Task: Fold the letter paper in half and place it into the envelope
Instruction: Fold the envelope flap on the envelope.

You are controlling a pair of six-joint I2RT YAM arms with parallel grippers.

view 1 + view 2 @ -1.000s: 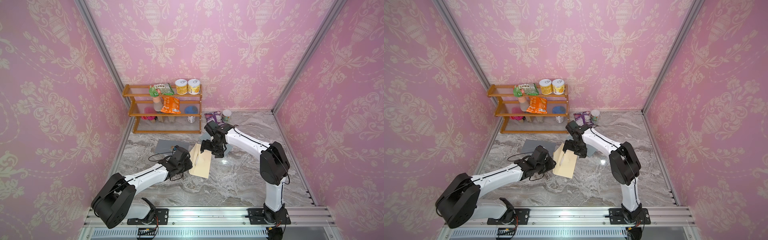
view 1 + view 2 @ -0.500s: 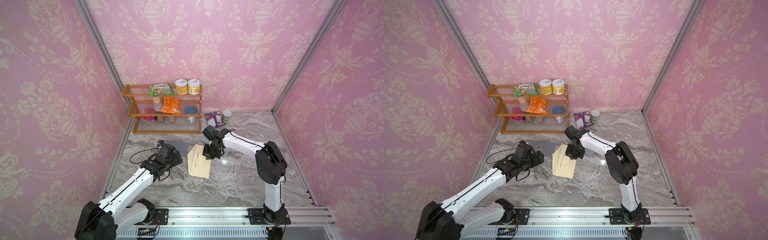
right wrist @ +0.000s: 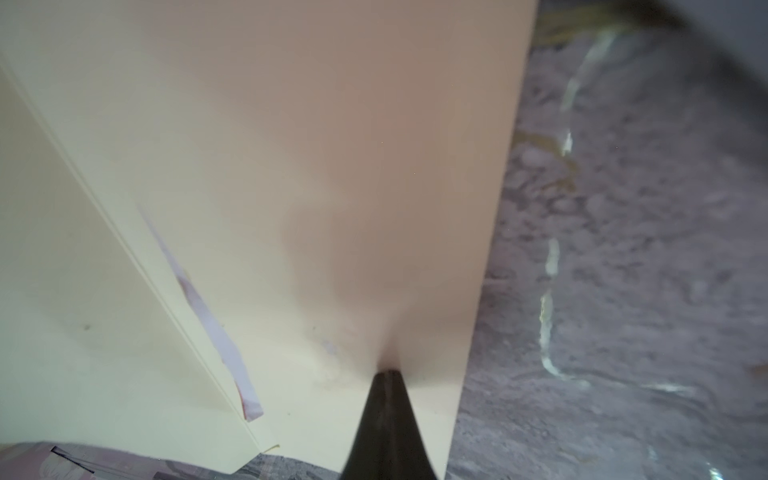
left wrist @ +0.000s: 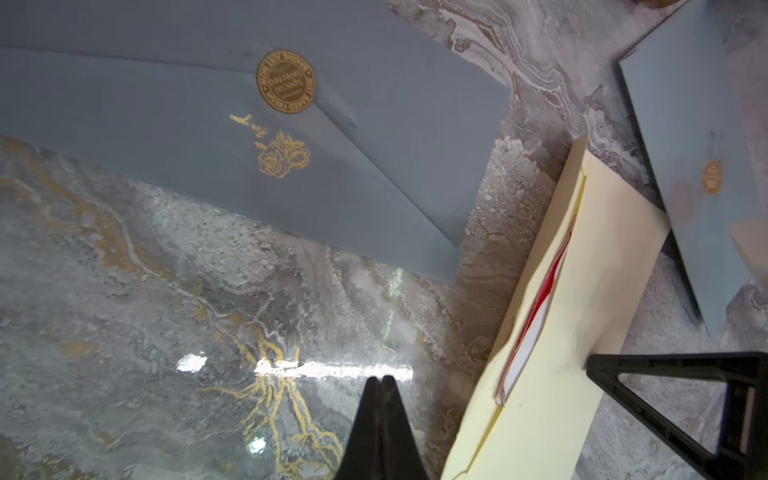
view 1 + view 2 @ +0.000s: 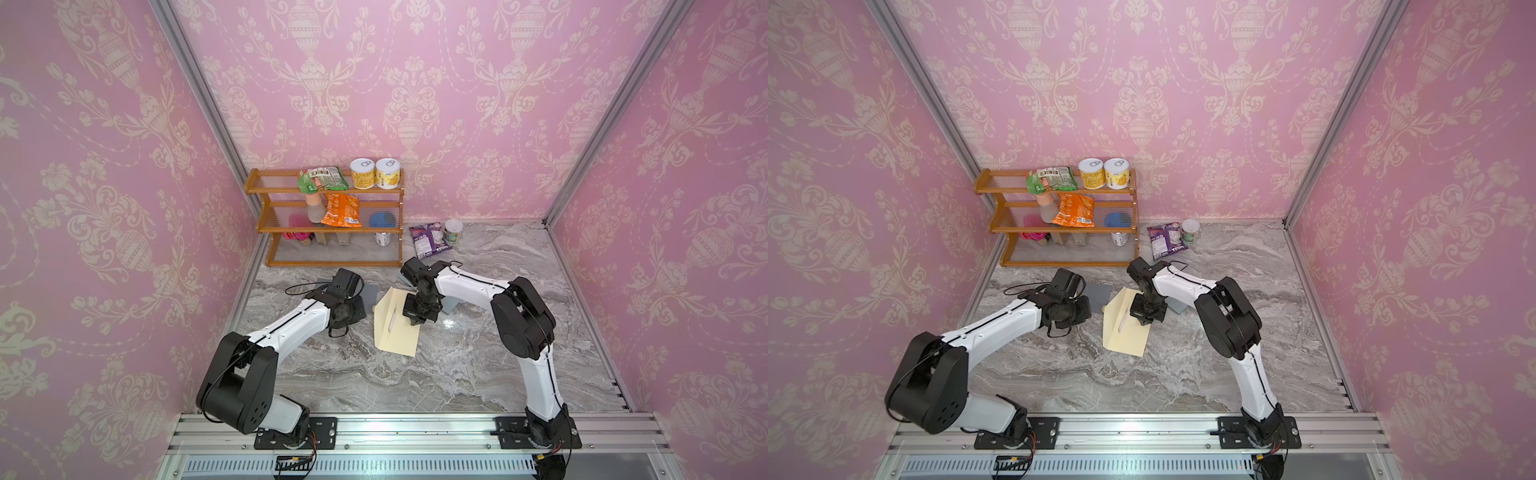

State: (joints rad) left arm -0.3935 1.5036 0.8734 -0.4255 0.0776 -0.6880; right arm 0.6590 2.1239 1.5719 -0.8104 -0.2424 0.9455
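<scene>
A cream envelope (image 5: 395, 332) (image 5: 1125, 336) lies flat mid-table. Through its slit in the left wrist view (image 4: 590, 316) shows a strip of white paper with a red edge (image 4: 530, 328), also seen as a pale strip in the right wrist view (image 3: 208, 320). My right gripper (image 5: 417, 321) (image 3: 387, 372) is shut, its tips pressing a dimple into the envelope's top face (image 3: 291, 166) near its right edge. My left gripper (image 5: 359, 311) (image 4: 380, 379) is shut on nothing, over bare marble just left of the envelope.
Two blue-grey envelopes with gold seals lie by the cream one, one to its left (image 4: 291, 174) (image 5: 370, 294) and one to its right (image 4: 698, 166) (image 5: 451, 306). A wooden shelf (image 5: 332, 226) of snacks, a purple bag (image 5: 430, 241) and a cup (image 5: 453, 230) stand behind.
My left gripper drew back from the envelope's left edge, returned close beside it and shut. My right gripper came down onto the envelope and shut.
</scene>
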